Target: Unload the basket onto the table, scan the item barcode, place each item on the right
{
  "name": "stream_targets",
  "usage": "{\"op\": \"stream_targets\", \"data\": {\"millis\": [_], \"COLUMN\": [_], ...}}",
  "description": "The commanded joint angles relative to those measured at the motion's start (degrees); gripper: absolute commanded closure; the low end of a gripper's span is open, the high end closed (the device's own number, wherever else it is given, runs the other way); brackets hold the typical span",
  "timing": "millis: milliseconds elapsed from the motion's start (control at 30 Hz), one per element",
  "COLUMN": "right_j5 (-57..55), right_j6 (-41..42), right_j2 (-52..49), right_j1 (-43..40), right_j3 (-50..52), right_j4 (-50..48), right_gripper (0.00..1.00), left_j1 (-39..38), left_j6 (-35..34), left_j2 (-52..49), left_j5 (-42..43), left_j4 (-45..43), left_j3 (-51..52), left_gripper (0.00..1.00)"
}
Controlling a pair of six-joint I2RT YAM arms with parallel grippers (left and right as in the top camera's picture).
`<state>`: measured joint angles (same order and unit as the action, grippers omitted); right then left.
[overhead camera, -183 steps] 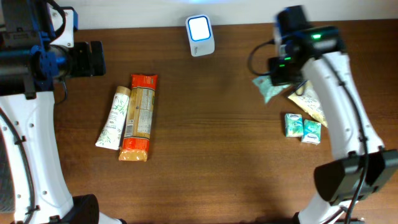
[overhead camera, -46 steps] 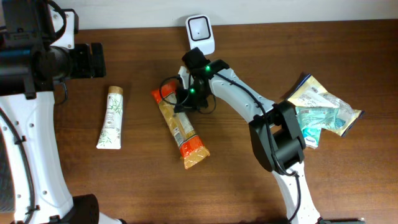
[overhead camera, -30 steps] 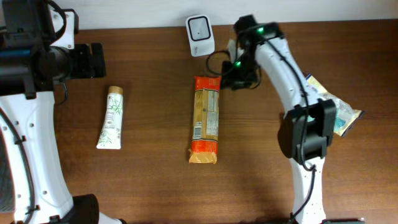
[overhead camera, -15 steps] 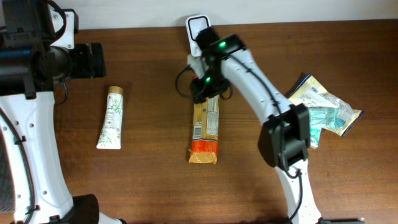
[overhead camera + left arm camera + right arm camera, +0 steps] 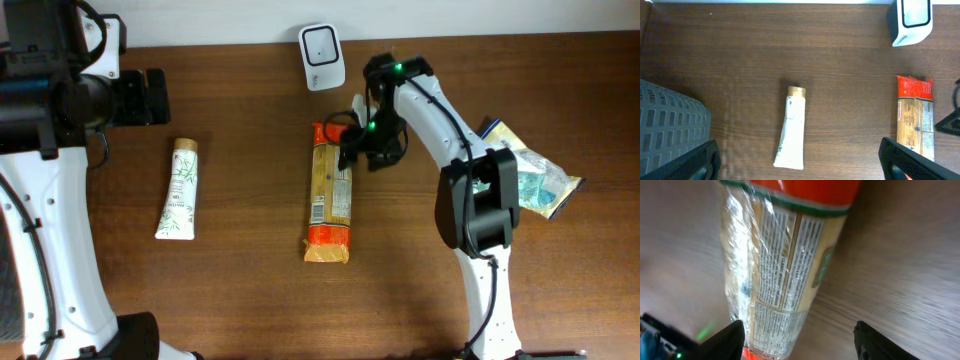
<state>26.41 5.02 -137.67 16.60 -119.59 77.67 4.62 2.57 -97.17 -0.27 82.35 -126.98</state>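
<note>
Brown wood-grain surface (image 5: 250, 290), viewed from overhead. We record the task item, a long clear packet with orange ends (image 5: 330, 195), lying flat near the middle, lengthwise, one orange end toward the white scanner (image 5: 322, 57). The scanner stands at the far edge; packet and scanner are near each other but apart. A printed label panel faces up on the packet. The right wrist view is blurred, and we cannot make out a barcode there.

Right end effector (image 5: 362, 148): positioned at the far end of the packet, on its right side. In the right wrist view its fingers (image 5: 727, 340) stand spread, one close beside the packet's edge and the other clear of it over bare wood. We find no grip on the packet.

Left end effector (image 5: 152, 95): held at the left edge, well away from the packet. Its fingers (image 5: 700, 162) sit at the outer corners of the left wrist view, fully spread, nothing between them.

Other items noted: a white tube (image 5: 180, 188) left of the packet, a grey basket (image 5: 670, 130), and a heap of packets (image 5: 525, 170) at the right.
</note>
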Motion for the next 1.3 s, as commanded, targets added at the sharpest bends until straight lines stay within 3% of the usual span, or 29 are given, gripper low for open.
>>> {"op": "stream_targets", "data": {"millis": [0, 233, 367, 433, 533, 567, 800, 933, 1267], "right_j5": [4.98, 10.45, 10.49, 10.75, 15.17, 16.68, 23.87, 32.61, 44.59], "right_j6": [-1.55, 3.13, 12.72, 17.92, 18.62, 18.6, 14.38, 8.46, 8.48], "right_j2": [0.02, 0.02, 0.02, 0.02, 0.02, 0.02, 3.96, 15.02, 35.19], "right_j1": [0.74, 2.12, 4.48, 5.31, 5.84, 5.84, 5.79, 5.4, -2.82], "right_j3": [5.31, 11.96, 19.61, 23.39, 25.31, 25.31, 23.76, 22.38, 22.38], "right_j4": [-2.36, -9.77, -19.87, -25.59, -30.69, -31.78, -35.32, -35.95, -37.62], "right_gripper": [0.32, 0.32, 0.33, 0.51, 0.91, 0.94, 0.96, 0.96, 0.96], "left_j1": [0.04, 0.04, 0.07, 0.04, 0.04, 0.04, 0.04, 0.07, 0.04], "left_j6": [0.7, 0.7, 0.7, 0.7, 0.7, 0.7, 0.7, 0.7, 0.7], "left_j2": [0.44, 0.44, 0.44, 0.44, 0.44, 0.44, 0.44, 0.44, 0.44], "left_j5": [-0.15, -0.15, -0.15, -0.15, -0.15, -0.15, -0.15, -0.15, -0.15], "left_j4": [0.04, 0.07, 0.04, 0.07, 0.04, 0.04, 0.07, 0.04, 0.04], "left_j3": [-0.59, -0.59, -0.59, -0.59, -0.59, -0.59, -0.59, -0.59, -0.59], "left_gripper": [0.01, 0.01, 0.01, 0.01, 0.01, 0.01, 0.01, 0.01, 0.01]}}
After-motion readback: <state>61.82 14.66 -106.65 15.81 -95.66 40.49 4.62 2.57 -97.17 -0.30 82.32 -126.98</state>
